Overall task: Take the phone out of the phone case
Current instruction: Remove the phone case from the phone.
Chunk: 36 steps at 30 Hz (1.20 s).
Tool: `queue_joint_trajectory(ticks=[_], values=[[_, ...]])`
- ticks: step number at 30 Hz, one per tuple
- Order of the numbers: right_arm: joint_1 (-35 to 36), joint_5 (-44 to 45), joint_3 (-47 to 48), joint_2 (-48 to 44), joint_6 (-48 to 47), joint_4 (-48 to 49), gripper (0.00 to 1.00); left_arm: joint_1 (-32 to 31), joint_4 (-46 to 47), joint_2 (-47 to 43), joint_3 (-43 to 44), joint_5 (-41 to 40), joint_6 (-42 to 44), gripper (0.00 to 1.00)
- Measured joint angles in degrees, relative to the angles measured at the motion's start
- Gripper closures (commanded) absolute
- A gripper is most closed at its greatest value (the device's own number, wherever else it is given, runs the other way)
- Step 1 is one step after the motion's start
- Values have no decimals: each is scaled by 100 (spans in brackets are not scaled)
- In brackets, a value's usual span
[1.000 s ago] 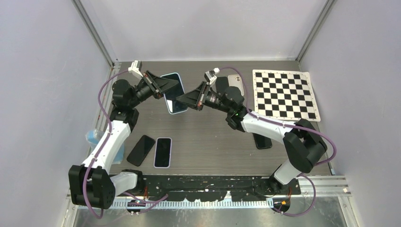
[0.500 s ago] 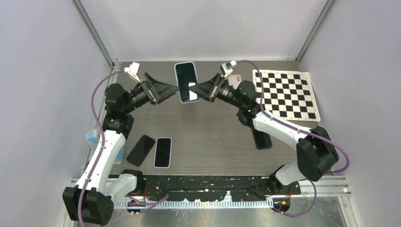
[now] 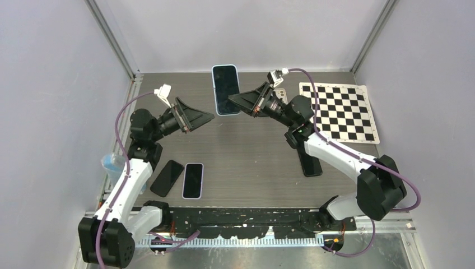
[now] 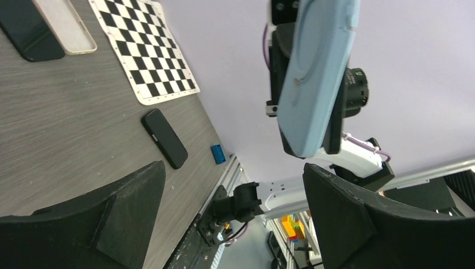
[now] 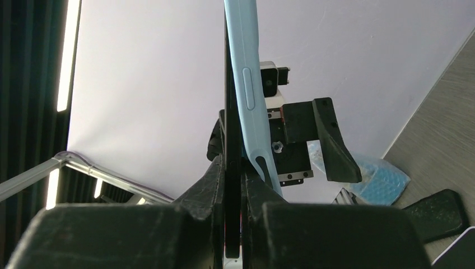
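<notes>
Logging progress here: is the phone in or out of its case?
Partly out: the blue case is coming away on one side from the phone that the right gripper holds.

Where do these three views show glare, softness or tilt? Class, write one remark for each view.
Top external: even, diffuse light, faint shadows, the phone crisp. Left wrist: horizon tilted, the left fingers loom dark and featureless at the bottom. Right wrist: bright light strips glare at the left edge; the right fingers, clamped on the phone, are near-black with little detail.
</notes>
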Motion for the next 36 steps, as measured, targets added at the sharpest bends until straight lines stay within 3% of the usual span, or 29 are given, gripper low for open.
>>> queue_joint_trajectory(ticks=[8,15,24,36], values=[[0,28,-35,299,396,116,99,0,216,96,50,295,243,5],[0,28,-94,474,590,210,99,0,66,111,83,269,437,38],[17,28,-96,776,743,472,99,0,-518,321,431,24,442,40],[15,-20,-96,1051,885,861,99,0,-540,520,431,-101,114,52]])
